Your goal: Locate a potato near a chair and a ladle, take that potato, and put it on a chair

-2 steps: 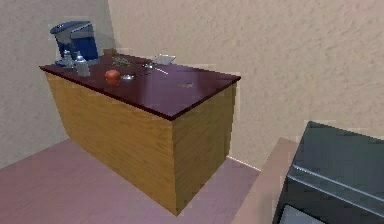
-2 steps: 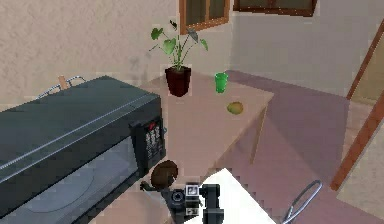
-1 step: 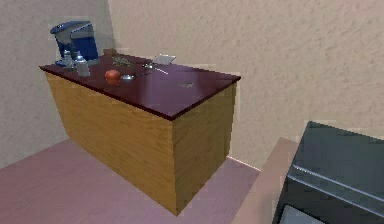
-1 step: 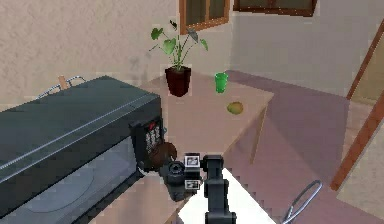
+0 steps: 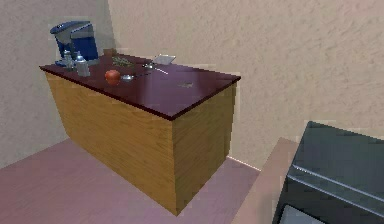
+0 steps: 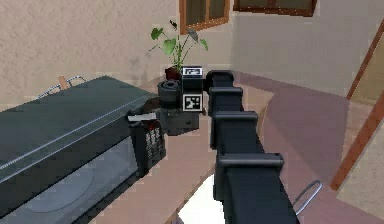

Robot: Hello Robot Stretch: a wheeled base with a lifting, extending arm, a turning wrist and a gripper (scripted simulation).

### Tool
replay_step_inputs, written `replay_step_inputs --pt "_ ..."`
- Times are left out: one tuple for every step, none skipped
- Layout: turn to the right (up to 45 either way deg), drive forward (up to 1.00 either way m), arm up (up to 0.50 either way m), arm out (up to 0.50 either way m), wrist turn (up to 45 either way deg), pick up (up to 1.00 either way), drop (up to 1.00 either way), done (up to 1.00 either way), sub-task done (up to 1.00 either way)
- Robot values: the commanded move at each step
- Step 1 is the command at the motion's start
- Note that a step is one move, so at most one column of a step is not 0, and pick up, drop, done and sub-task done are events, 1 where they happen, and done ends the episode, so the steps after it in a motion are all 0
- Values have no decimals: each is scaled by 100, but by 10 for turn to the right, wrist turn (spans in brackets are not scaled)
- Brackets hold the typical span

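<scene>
Nearest the robot, at the arm side view's bottom edge, the arm [image 6: 240, 140] rises as a dark square bar over a pale countertop [image 6: 195, 175], with a dark grey microwave [image 6: 70, 140] just beside it toward that view's left. At the arm's far end stand two white squares [image 6: 192, 100], and left of them the gripper [image 6: 162, 108] sits by the microwave's far corner. How its jaws stand cannot be told, nor whether it holds anything, since the microwave and the countertop lie right behind it. Beyond the gripper, near the countertop's far edge, a potted plant [image 6: 178, 42] stands below a wood-framed window [image 6: 210, 10]. In the forward view, the microwave's top shows at the lower right corner, and well apart from it across the floor stands a wooden island [image 5: 120, 130] with a dark red top. Toward the top's far left end, near the front edge, lies a round reddish thing [image 5: 113, 74]; it may be the potato, but it is too small to say. Just left of it stand two grey bottles [image 5: 82, 68], and behind them, at the far left corner, a blue and white coffee machine [image 5: 72, 40]. Along the back edge lie thin metal utensils [image 5: 150, 66] and a small bowl [image 5: 164, 59].
</scene>
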Motion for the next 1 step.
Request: replay_step_inputs --pt "0 0 0 0 -450 0 0 0 0"
